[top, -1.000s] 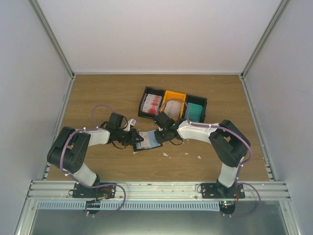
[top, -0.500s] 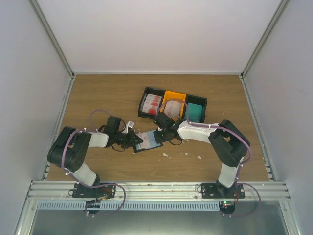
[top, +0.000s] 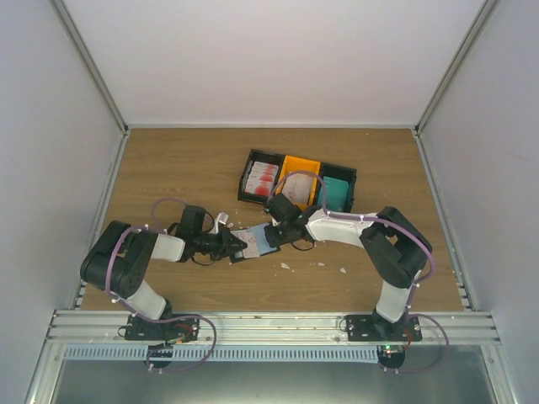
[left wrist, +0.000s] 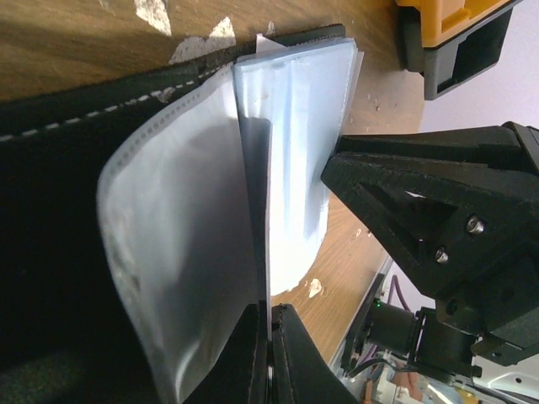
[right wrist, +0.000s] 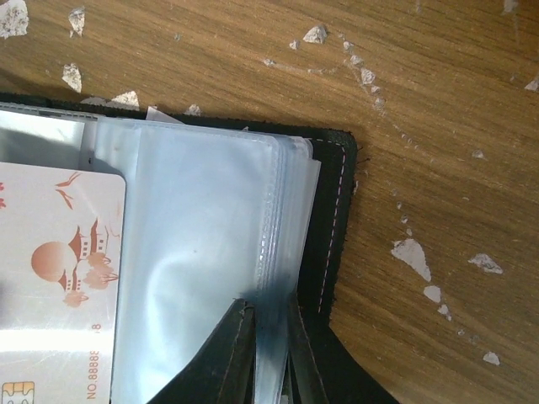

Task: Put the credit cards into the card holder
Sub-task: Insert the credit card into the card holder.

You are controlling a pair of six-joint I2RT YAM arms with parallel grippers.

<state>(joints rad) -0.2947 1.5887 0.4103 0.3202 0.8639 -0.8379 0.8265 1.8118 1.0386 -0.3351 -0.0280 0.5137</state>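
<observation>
A scuffed wooden surface (top: 168, 168) sits inside white walls (top: 278, 59), with a row of trays (top: 249, 162) at the back. The card holder (top: 255, 241) lies open at mid-surface between both arms. Only the wrist views show the grips. The left fingers (left wrist: 290, 353) are clenched on a red-and-white credit card, and the right fingers (right wrist: 221, 362) pinch the sleeve stack's edge, beside the card (right wrist: 59, 278). Since a second ago, the left wrist has moved nearer the front edge.

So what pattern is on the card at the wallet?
Card: white with a reddish sun scene; right wrist view.
</observation>
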